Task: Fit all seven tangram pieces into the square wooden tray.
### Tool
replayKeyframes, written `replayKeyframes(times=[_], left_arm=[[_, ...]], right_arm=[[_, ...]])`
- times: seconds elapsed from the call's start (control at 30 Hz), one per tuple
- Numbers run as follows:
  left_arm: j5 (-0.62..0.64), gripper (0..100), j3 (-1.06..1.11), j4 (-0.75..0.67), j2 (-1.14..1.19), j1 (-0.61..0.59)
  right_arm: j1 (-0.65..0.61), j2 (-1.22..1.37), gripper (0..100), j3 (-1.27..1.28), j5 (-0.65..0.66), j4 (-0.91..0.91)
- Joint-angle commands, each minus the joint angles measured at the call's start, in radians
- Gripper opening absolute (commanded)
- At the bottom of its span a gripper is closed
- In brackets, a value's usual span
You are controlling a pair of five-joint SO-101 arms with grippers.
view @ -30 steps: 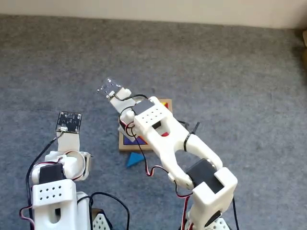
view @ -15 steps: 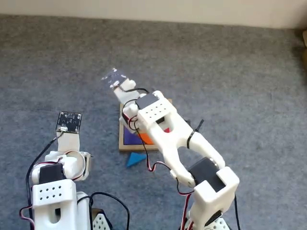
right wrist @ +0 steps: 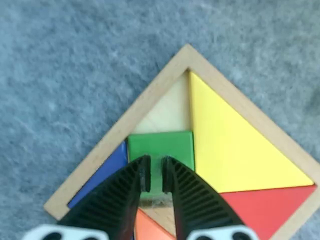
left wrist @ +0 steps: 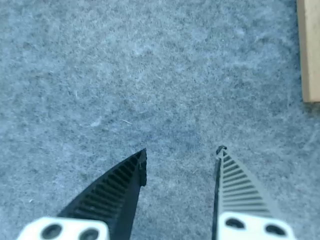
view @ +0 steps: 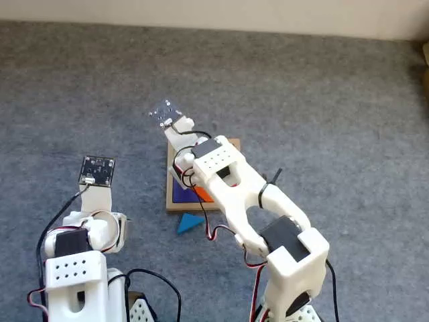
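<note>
The square wooden tray (right wrist: 150,95) holds a large yellow triangle (right wrist: 230,145), a green square (right wrist: 160,145), a blue piece (right wrist: 107,167), a red piece (right wrist: 250,207) and an orange piece (right wrist: 150,225). A bare triangular gap (right wrist: 167,112) lies beside the green square at one tray corner. My right gripper (right wrist: 154,175) hovers over the green square, shut with only a sliver between its fingers and nothing held. A light blue triangle (view: 190,222) lies on the carpet just outside the tray (view: 168,181). My left gripper (left wrist: 181,157) is open over bare carpet, left of the tray.
Grey carpet covers the whole work surface. The right arm (view: 228,181) stretches over most of the tray in the high view. The tray's wooden edge (left wrist: 310,50) shows at the side of the left wrist view. A pale wall strip (view: 214,13) runs along the back.
The right arm has closed its gripper over the tray, its wrist barely moving. The left arm and the light blue triangle have stayed put.
</note>
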Motion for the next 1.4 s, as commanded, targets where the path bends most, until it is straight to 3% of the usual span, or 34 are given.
replayKeyframes(times=[0.0, 0.2, 0.67, 1.03, 1.37], left_arm=[[-0.008, 22, -0.002, -0.015, -0.01, -0.01], [-0.008, 22, -0.002, -0.015, -0.01, -0.01], [-0.005, 22, -0.002, -0.015, -0.01, -0.013], [-0.005, 22, -0.002, -0.015, -0.01, -0.013], [-0.005, 22, -0.002, -0.015, -0.01, -0.013]], right_arm=[[0.038, -0.021, 4.8, -0.002, -0.002, 0.051], [0.048, -0.062, 4.8, -0.005, -0.002, 0.226], [0.048, -0.3, 4.8, 0.005, -0.002, 0.306], [0.042, -0.311, 4.8, 0.03, -0.011, 0.17], [0.042, -0.308, 4.8, 0.031, -0.204, 0.004]])
